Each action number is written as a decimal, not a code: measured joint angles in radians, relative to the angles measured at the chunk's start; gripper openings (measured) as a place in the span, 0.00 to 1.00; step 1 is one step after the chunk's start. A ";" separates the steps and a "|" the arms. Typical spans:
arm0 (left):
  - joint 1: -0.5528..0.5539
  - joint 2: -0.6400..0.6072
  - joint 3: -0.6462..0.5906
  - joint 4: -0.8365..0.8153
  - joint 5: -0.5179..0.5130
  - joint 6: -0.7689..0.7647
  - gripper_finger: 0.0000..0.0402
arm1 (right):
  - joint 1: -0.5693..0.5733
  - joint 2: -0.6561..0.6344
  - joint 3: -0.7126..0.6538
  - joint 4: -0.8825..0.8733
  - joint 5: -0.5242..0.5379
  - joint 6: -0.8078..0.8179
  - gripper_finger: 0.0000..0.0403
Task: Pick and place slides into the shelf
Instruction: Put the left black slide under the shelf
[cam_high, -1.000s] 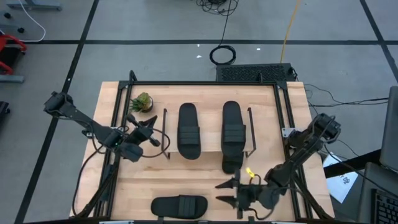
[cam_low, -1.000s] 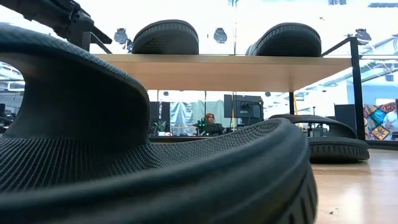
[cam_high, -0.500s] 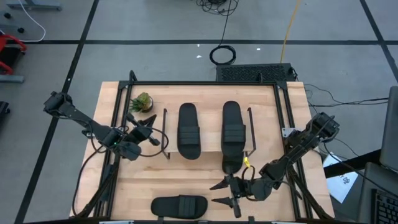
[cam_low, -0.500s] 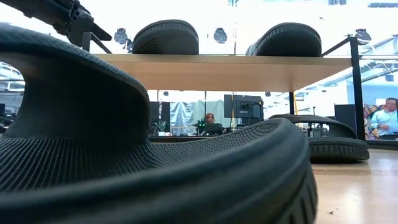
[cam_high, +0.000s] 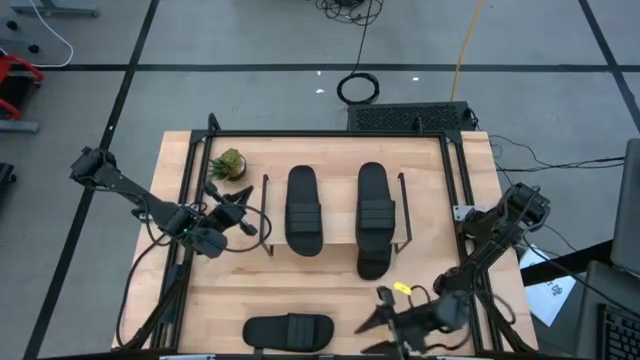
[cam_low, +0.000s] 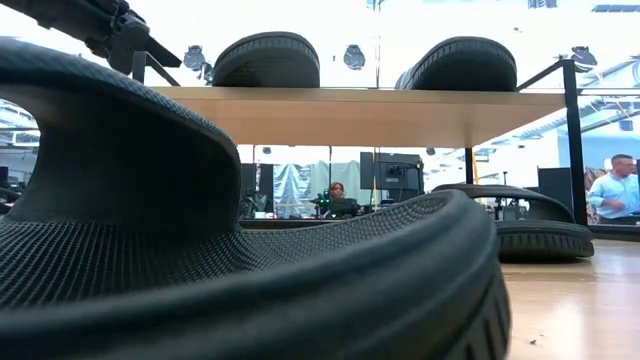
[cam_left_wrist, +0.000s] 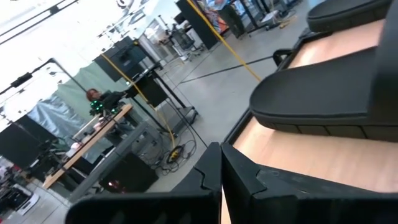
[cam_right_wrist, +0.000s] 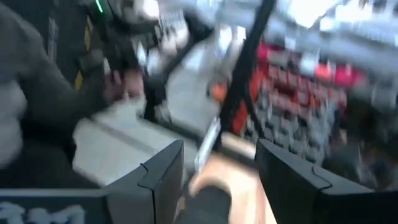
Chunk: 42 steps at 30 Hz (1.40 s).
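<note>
Three of the four slides look placed or nearly so. Going left to right in the high view: the left hand (cam_high: 240, 210) hangs at middle left of the frame, just left of the shelf (cam_high: 335, 243), fingers pressed together and holding nothing; it seems to be waiting. A small potted plant (cam_high: 228, 164) stands on the table (cam_high: 300, 290) just above it, near the shelf's left wire frame.

On the shelf's top board at frame centre lie two slides side by side, the left one (cam_high: 304, 210) and the right one (cam_high: 376, 205), both lengthwise. A third slide (cam_high: 372, 264) pokes out from under the right one at the board's lower edge; the low view shows it at far right (cam_low: 530, 225) resting on the table level beneath the board, so I judge it placed on the lower tier.

One slide is left: it lies crosswise on the table at lower centre (cam_high: 288, 331), well apart from the shelf. It fills the low view's foreground (cam_low: 250, 280).

At lower right of the frame, just right of that last slide, the right hand (cam_high: 385, 330) is moving well above the table with fingers spread wide and nothing between them; its wrist view shows an empty gap.

My judgement: the remaining job is to grasp this slide and slot it under the board's left half. Standing in the way are the shelf's thin wire side frames and the low top board. A person shows far off in the room at the low view's right edge (cam_low: 615, 190).
</note>
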 joint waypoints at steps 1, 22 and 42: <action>0.000 0.000 0.000 -0.001 0.006 0.002 0.01 | 0.008 0.000 0.001 0.052 -0.013 -0.019 0.48; 0.003 0.000 0.000 -0.076 0.064 0.017 0.03 | 0.223 -0.437 0.128 -0.982 0.543 0.235 0.28; 0.002 0.000 0.000 -0.083 0.063 -0.066 0.01 | 0.235 0.153 0.113 -0.305 0.757 0.003 0.08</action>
